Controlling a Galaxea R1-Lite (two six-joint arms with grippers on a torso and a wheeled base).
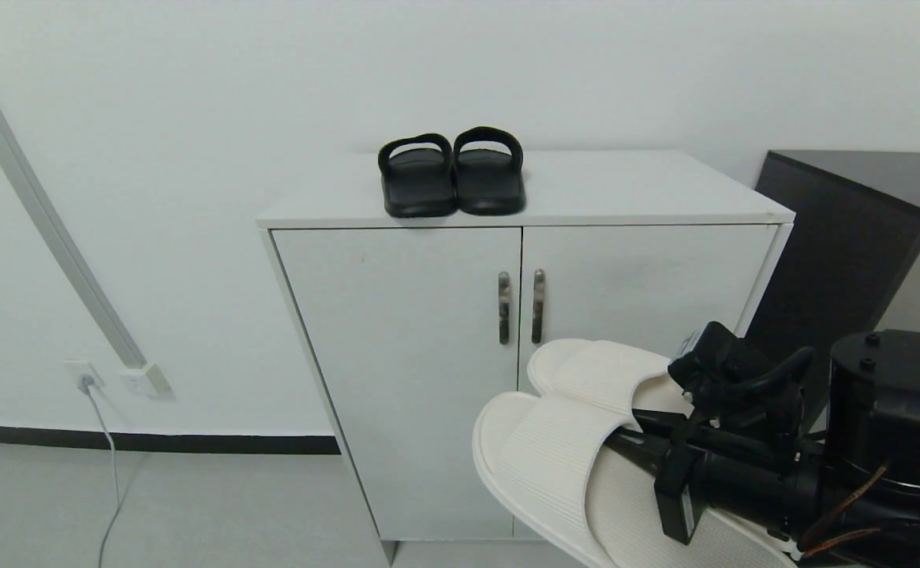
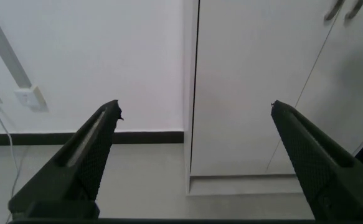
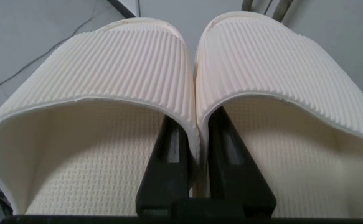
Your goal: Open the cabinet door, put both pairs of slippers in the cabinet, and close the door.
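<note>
Pinches the white slippers (image 1: 562, 450) by their inner walls in the right gripper (image 3: 198, 168), at 5 o'clock of the shut cabinet doors (image 1: 413, 355). Holds the left gripper (image 2: 195, 109) wide open, empty. Leaves the black slippers (image 1: 452, 173) atop, at 12 o'clock. Judges opening, stowing 2 pairs and closing all undone.

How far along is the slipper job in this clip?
Done: the white slippers are picked up, but nothing is stowed, and both cabinet doors are shut. In hand: the right pincer is shut on the white pair, held in front of the doors. The left pincer is open and empty. Left: open a door, put in the white pair and the black slippers from the cabinet top, then close the door.
</note>
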